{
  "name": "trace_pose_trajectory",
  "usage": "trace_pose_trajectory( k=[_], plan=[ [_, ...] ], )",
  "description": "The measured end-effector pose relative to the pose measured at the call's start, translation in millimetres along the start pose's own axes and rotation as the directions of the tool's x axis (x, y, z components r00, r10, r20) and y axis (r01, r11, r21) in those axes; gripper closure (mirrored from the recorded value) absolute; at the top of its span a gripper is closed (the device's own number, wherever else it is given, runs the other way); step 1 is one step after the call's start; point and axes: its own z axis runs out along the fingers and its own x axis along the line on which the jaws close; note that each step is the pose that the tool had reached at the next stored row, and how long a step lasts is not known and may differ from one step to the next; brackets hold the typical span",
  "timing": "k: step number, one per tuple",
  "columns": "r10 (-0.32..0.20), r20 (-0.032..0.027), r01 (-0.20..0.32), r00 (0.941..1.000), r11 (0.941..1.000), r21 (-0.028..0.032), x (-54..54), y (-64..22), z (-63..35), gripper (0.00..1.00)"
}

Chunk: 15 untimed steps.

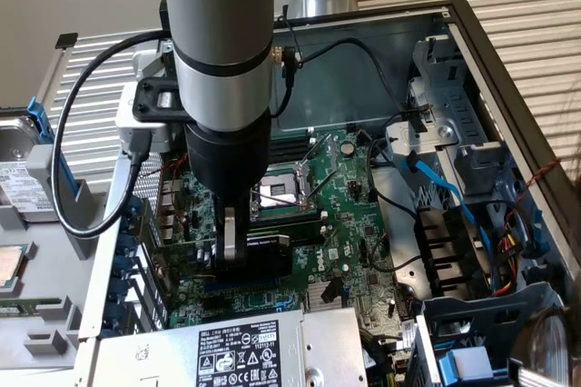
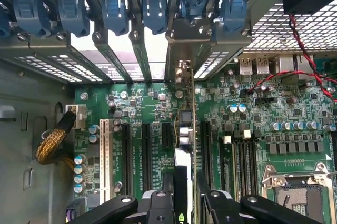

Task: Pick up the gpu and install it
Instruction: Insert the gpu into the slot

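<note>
The gpu (image 2: 185, 129) stands on edge over the large green motherboard (image 2: 147, 108), seen edge-on in the wrist view between two black expansion slots. Its silver bracket (image 2: 181, 50) sits against the rear slot openings of the case. My gripper (image 2: 185, 197) is shut on the gpu, one black finger (image 2: 168, 190) on each side of the card. In the exterior view my gripper (image 1: 231, 246) reaches down into the open computer case, and the gpu's black body (image 1: 268, 258) lies low on the motherboard (image 1: 349, 223), just in front of the CPU socket (image 1: 286, 192).
Blue slot latches (image 2: 113, 11) line the case's rear wall. Red and black wires (image 2: 305, 50) and a braided cable (image 2: 52, 140) run nearby. The power supply (image 1: 236, 351) sits close in front. A drive cage (image 1: 454, 142) with a blue cable (image 1: 445, 187) stands at the exterior view's right.
</note>
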Motion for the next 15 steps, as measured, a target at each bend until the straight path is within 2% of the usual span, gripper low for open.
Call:
trace_pose_trajectory(
  k=[15],
  plan=[
    [-0.001,0.0003,0.001,1.0,1.0,0.0019,0.0,0.4,1.1,0.73]
  ],
)
